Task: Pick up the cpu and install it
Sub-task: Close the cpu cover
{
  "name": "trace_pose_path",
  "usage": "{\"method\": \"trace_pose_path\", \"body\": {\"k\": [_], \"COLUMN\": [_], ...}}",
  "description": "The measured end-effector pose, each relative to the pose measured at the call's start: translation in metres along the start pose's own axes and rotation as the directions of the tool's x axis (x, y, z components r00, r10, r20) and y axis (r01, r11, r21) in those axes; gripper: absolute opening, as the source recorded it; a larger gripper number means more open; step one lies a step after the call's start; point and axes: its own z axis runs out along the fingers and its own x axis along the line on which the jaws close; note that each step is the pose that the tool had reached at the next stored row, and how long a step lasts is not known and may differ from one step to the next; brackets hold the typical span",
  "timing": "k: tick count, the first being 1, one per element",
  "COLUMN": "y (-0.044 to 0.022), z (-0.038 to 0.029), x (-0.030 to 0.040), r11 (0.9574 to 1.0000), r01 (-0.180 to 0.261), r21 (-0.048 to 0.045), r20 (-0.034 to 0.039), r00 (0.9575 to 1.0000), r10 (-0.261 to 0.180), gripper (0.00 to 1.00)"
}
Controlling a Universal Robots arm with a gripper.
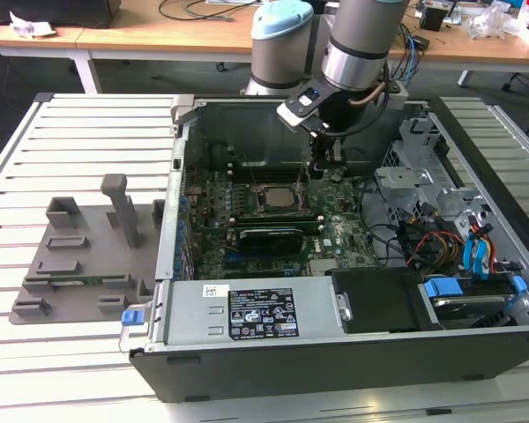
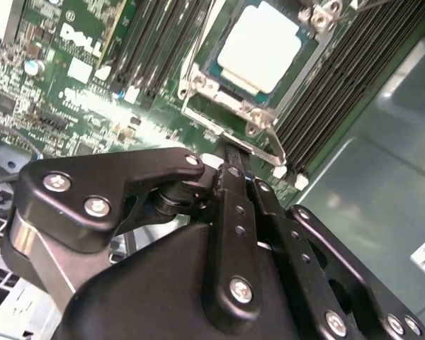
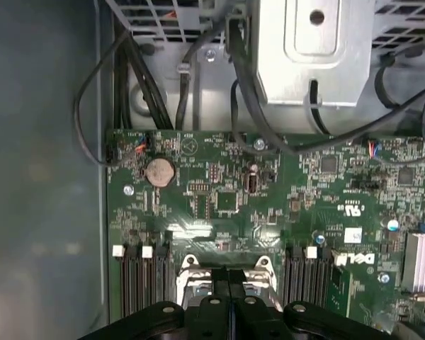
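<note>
The cpu (image 2: 258,44) is seated flat in the socket (image 2: 198,88) on the motherboard (image 3: 227,202), with its silver top plate facing up. The claw (image 2: 230,154) is positioned just beside the socket's metal frame, apart from the cpu. Its fingers (image 3: 219,283) are pressed together, and nothing is pinched between them. Whether the fingertips touch the board cannot be told. Memory slots (image 2: 340,78) are located on both sides of the socket. In the first wrist view, a round coin battery (image 3: 159,171) is seen on the board beyond the claw. In the exterior view, the arm (image 1: 361,44) is angled down into the open computer case (image 1: 335,352), which is placed on the slatted table (image 1: 70,123). A grey fixture (image 1: 79,256) is laid on the table, to the exterior view's left of the case.
</note>
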Motion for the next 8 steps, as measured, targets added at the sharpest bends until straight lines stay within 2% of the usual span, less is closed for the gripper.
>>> {"method": "trace_pose_path", "body": {"k": [3,4,7,8], "y": [-0.0127,-0.0204,-0.0341,-0.042], "z": [0.0012,0.0041,0.013,0.0189], "x": [0.0002,0.0004,0.0006,0.0008], "r11": [1.0,1.0,1.0,1.0], "r01": [0.0,0.0,0.002,0.004], "r21": [0.0001,0.0001,0.0001,0.0], "r20": [0.0001,0.0,0.0002,0.0003], "r00": [1.0,1.0,1.0,1.0], "r10": [0.0,0.0,-0.002,-0.004], "gripper": [0.11,0.11,0.11,0.11]}}
